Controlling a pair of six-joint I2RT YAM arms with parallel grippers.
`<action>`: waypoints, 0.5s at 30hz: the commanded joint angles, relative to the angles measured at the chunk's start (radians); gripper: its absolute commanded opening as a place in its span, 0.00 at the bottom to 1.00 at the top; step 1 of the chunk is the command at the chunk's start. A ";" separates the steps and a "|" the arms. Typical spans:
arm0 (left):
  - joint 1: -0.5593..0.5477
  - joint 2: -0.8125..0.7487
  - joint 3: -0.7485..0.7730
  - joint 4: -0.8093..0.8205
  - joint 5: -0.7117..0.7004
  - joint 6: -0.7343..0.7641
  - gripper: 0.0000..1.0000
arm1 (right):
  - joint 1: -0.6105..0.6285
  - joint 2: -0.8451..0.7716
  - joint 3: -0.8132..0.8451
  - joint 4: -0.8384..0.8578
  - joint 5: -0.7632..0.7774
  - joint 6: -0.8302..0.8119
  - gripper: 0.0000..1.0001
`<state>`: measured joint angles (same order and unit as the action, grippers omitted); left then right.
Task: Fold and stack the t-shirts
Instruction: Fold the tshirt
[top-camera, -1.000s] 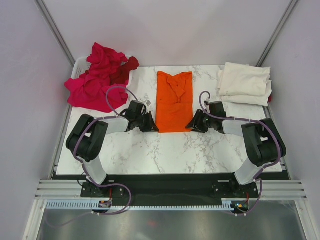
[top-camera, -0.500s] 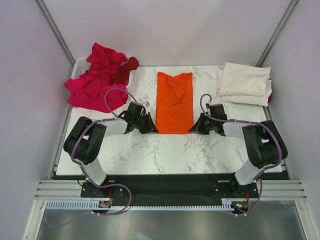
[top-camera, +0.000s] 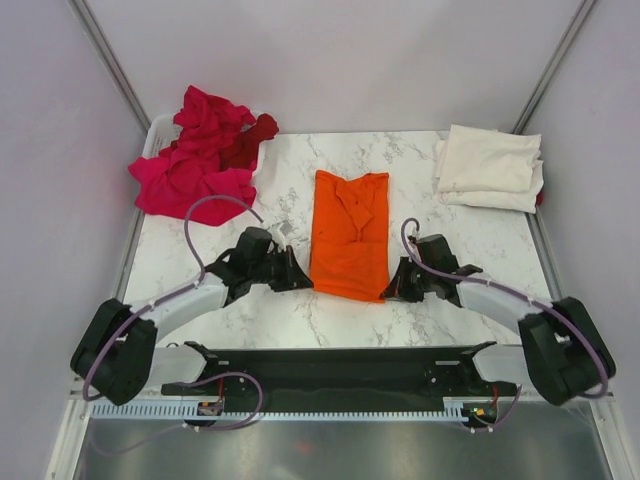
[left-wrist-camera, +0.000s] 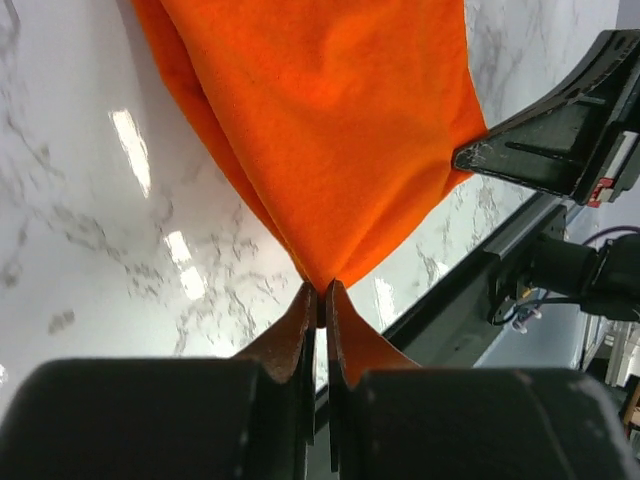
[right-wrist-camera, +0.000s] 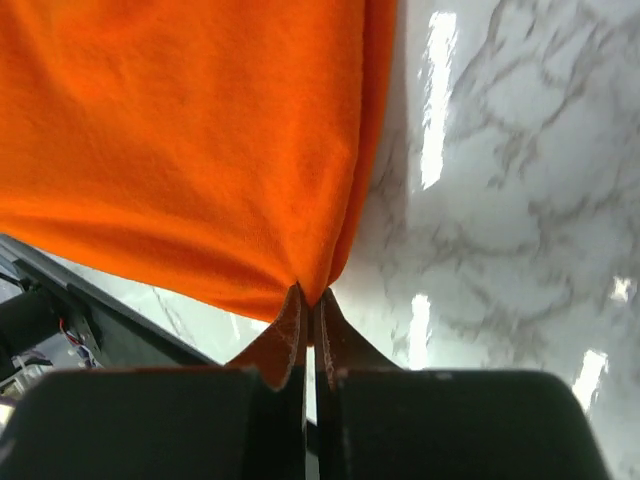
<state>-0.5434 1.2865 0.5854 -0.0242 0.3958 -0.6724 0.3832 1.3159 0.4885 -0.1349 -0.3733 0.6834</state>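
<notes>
The bright orange t-shirt (top-camera: 350, 232) lies folded into a long strip in the middle of the marble table. My left gripper (top-camera: 303, 283) is shut on its near left corner, seen pinched in the left wrist view (left-wrist-camera: 320, 290). My right gripper (top-camera: 390, 293) is shut on its near right corner, seen in the right wrist view (right-wrist-camera: 310, 300). The cloth (left-wrist-camera: 320, 130) stretches away from both pairs of fingers. A pile of magenta-pink shirts (top-camera: 190, 170) with a dark red one (top-camera: 250, 140) sits at the far left. Folded cream-white shirts (top-camera: 490, 168) are stacked at the far right.
A white basket (top-camera: 158, 130) holds the pink pile at the table's far left corner. The table's black front edge (top-camera: 340, 355) lies close behind both grippers. Purple walls enclose the table on three sides.
Both grippers have pulled back toward the near edge, dragging the orange shirt with them. The arms are drawn back with the elbows farther out than before.
</notes>
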 joint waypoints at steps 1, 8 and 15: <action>-0.023 -0.158 -0.053 -0.061 -0.009 -0.090 0.02 | 0.051 -0.173 -0.011 -0.158 0.085 0.045 0.00; -0.038 -0.354 0.083 -0.217 -0.020 -0.101 0.02 | 0.063 -0.399 0.186 -0.431 0.203 0.076 0.00; -0.018 -0.241 0.316 -0.428 -0.098 0.026 0.02 | 0.063 -0.217 0.422 -0.480 0.292 0.002 0.01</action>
<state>-0.5793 0.9905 0.8181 -0.3553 0.3454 -0.7151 0.4488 1.0157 0.8288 -0.5472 -0.1791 0.7277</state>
